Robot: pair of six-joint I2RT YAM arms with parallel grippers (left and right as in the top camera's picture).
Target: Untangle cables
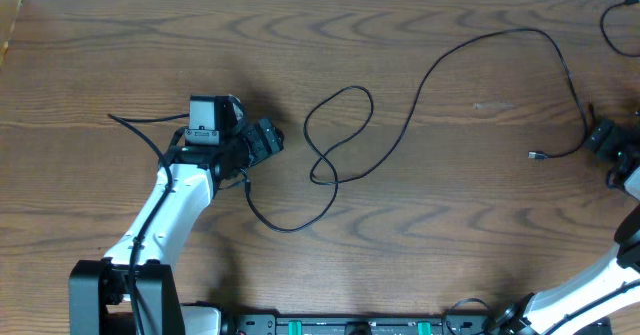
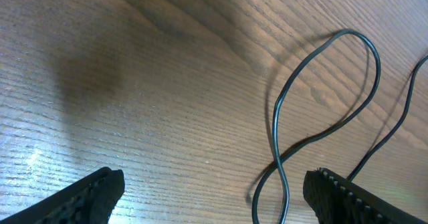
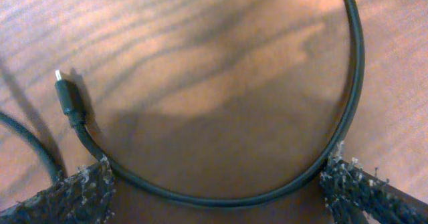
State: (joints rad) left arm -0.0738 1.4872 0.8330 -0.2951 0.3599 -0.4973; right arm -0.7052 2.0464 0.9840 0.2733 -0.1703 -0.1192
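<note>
Right gripper (image 3: 214,184) sits wide open straddling the black cable (image 3: 352,83) near its plug (image 3: 67,98) by the table's (image 1: 100,35) right edge (probably lining up a grab); left gripper (image 2: 214,197), also wide, faces the loop (image 2: 277,110) mid-table.

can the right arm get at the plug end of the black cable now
Probably yes: the right pincer is open and hangs over the cable, with the plug lying bare on the table close by.

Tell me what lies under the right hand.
A thin black cable curves across the brown wooden table between the fingers of the open right hand, its small plug lying free. Anything beneath the fingers is covered.
</note>
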